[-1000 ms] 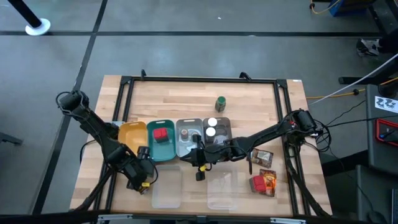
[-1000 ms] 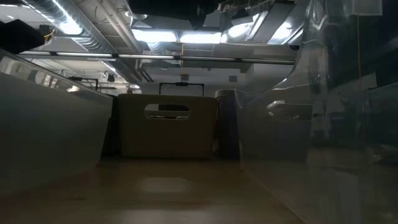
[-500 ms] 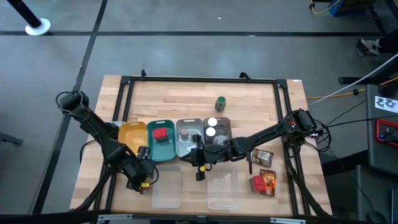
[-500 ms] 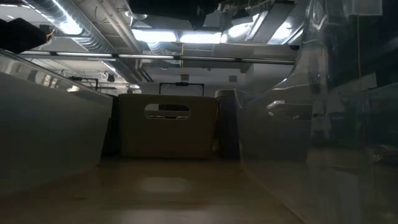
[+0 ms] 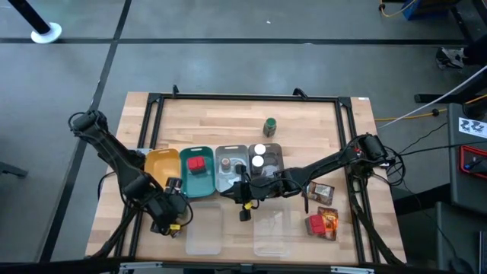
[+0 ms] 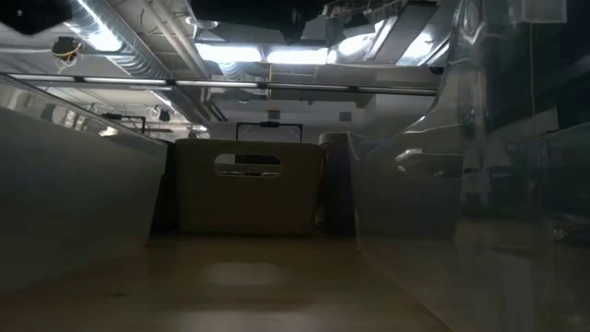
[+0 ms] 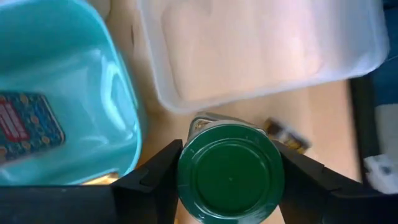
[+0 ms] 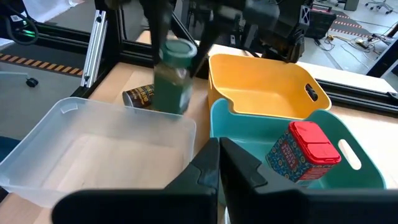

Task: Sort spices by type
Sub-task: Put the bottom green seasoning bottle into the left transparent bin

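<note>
A green-capped jar stands upright between the fingers of my left gripper, near the table's front left, next to the teal tray. The right wrist view shows this jar under the left arm. Beside it a brown jar lies on its side on the table. A red box stands in the teal tray. Another green-capped jar stands at the far middle. My right gripper hovers shut over the trays' near side, holding nothing. My left gripper pinches the green-capped jar between its two fingers, one on each side of the jar just under its cap. The fingers come from above, pointing steeply down. The jar is upright; whether its base is clear of the table I cannot tell.
The yellow tray and two grey trays with white-capped jars line up beside the teal one. Clear plastic trays lie along the near edge. Pouches and a red box lie at the right.
My left gripper has gone up: in the low view its dark shape at the upper left has drawn back toward the top edge. My right arm has kept still.
</note>
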`<state>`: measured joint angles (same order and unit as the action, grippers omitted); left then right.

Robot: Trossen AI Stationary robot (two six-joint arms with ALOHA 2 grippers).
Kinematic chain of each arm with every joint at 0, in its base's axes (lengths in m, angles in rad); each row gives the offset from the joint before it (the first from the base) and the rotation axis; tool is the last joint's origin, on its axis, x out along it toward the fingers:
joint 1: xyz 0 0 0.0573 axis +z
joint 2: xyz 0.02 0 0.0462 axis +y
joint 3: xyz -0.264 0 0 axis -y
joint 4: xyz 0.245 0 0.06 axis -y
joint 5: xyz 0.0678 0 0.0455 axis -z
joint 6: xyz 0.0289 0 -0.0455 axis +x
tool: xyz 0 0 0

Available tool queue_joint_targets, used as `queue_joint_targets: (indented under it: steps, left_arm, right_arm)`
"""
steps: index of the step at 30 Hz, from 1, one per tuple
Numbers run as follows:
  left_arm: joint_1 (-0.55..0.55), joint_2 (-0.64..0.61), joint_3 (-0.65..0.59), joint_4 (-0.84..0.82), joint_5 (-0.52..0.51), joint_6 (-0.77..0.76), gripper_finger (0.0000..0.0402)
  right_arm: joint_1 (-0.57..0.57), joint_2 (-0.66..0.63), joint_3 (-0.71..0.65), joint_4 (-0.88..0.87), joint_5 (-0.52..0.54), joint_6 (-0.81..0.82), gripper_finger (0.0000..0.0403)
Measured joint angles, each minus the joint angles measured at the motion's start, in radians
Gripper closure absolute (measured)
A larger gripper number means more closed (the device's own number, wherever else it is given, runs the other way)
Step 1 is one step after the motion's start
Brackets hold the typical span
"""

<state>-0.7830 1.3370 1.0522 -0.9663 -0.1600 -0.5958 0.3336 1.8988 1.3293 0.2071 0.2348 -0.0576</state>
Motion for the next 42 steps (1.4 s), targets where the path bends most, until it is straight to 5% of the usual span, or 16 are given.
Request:
queue_joint_targets:
  steps: [11,19,42]
  left_arm:
    - [0.007,0.0,0.144,-0.016,-0.012,0.021,0.021]
    - [0.062,0.002,0.132,0.095,-0.093,0.001,0.0206]
    - [0.137,0.235,0.035,0.177,-0.09,0.007,0.0198]
  right_arm:
    - [0.0,-0.026,0.002,-0.012,0.0,0.0,0.0388]
    - [0.0,-0.03,0.001,-0.033,-0.001,0.0,0.0388]
    - [0.0,-0.048,0.0,-0.06,0.0,0.0,0.0388]
